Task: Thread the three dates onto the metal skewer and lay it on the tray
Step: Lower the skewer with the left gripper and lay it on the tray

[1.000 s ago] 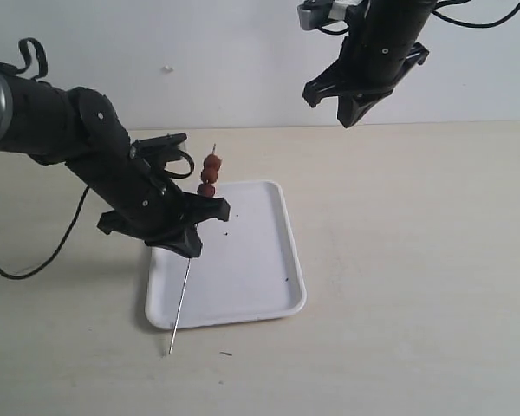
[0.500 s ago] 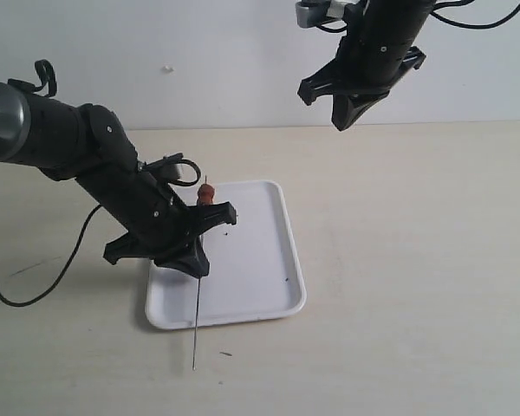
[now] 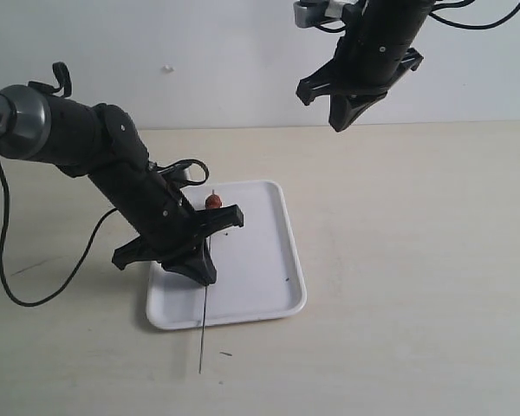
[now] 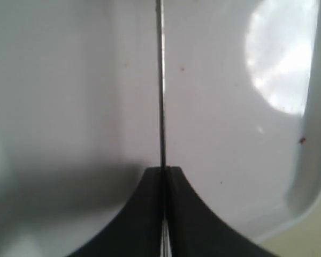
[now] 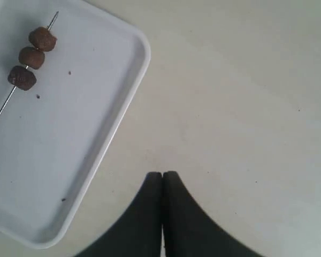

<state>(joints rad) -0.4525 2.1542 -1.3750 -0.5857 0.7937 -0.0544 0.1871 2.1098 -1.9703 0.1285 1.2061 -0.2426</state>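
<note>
My left gripper (image 3: 204,270) is shut on the thin metal skewer (image 3: 203,334), low over the white tray (image 3: 260,286). The skewer's lower end sticks out past the tray's front edge. In the left wrist view the skewer (image 4: 160,80) runs straight out from the shut gripper (image 4: 163,169) over the tray (image 4: 69,80). Three reddish-brown dates (image 5: 32,58) sit threaded near the skewer's far tip; in the exterior view only the top date (image 3: 213,202) shows behind the arm. My right gripper (image 3: 338,117) hangs high at the back, shut and empty, its tips (image 5: 162,174) over bare table.
The tray (image 5: 69,134) carries a few dark specks. A short dark mark (image 3: 226,354) lies on the beige table in front of the tray. A black cable (image 3: 35,277) loops from the left arm over the table.
The left arm has swung right and lower over the tray, turning the skewer nearly upright in the exterior view, so the dates are now mostly hidden behind the arm. The right arm barely moved.
</note>
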